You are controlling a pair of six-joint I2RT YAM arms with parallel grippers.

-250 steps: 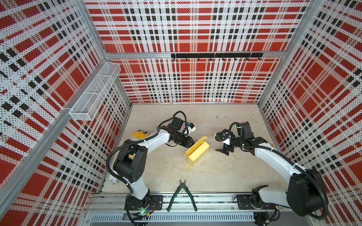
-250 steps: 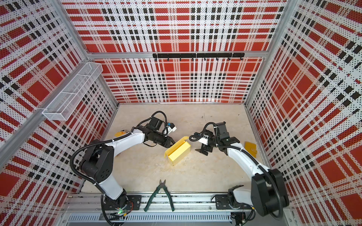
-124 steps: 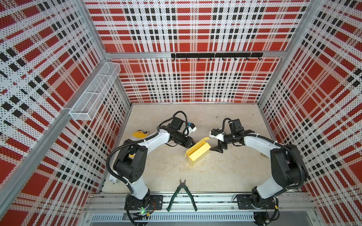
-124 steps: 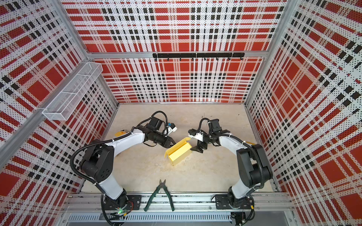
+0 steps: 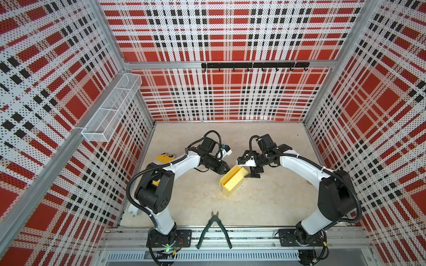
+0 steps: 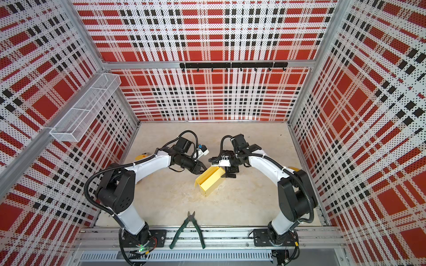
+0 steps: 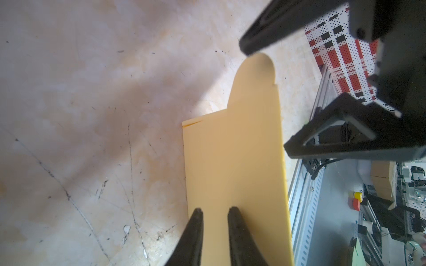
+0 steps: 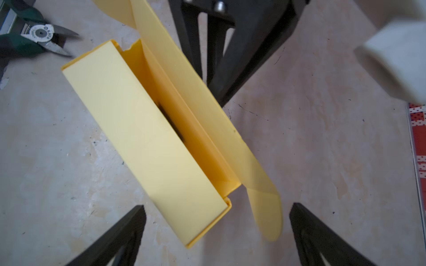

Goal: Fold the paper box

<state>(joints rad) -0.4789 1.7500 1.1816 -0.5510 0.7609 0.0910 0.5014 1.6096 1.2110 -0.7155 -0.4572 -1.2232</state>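
Note:
The pale yellow paper box point(image 5: 232, 182) point(image 6: 209, 182) lies diagonally mid-table, and its long lid panel point(image 8: 202, 96) stands raised along one side. A rounded tab point(image 8: 267, 214) sticks out at the far end. In both top views my left gripper point(image 5: 223, 170) point(image 6: 201, 169) is at the lid's outer face. In the left wrist view it point(image 7: 215, 213) hovers over the flat yellow panel point(image 7: 232, 161), narrowly open with nothing between the fingers. My right gripper point(image 8: 216, 230) point(image 5: 252, 173) stands wide open over the box's far end, straddling the corner and the tab.
Green-handled cutters point(image 5: 215, 226) point(image 6: 187, 228) lie at the table's front edge. A yellow plush toy point(image 5: 164, 157) sits by the left wall behind my left arm. A wire basket point(image 5: 110, 110) hangs on the left wall, and a black hook rail point(image 5: 253, 65) on the back wall.
My right arm has swung left and brought its open gripper from off to the right up to the box's end. The left gripper and the box have hardly moved.

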